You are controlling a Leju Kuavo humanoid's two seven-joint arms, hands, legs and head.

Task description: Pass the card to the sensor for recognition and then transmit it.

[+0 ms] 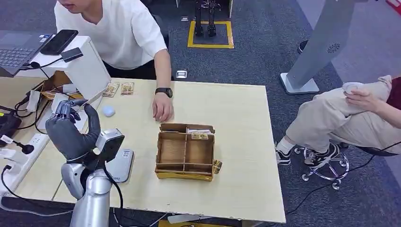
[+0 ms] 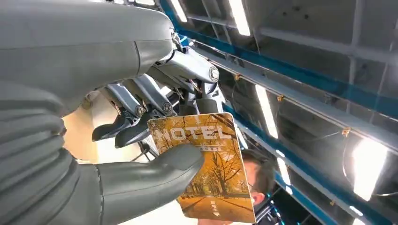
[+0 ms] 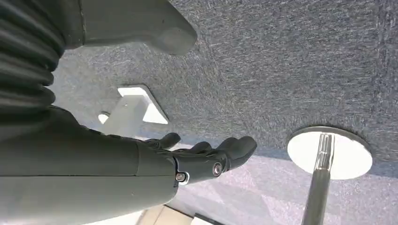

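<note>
bench w/ box | left hand fingers clamped on card, raised | right hand fingers apart, empty | scan + handoff look undone

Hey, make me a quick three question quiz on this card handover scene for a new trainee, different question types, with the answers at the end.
1. True or false: the left hand holds the card between thumb and fingers.
2. What word is printed on the card?
A. HOTEL
B. BANK
C. METRO
3. Fill in: on the table, a person's hand rests just beyond the cardboard ____.

Key: 1 true; 2 A; 3 box. For reference, the right hand hangs with its fingers apart over the carpet, holding nothing.
</note>
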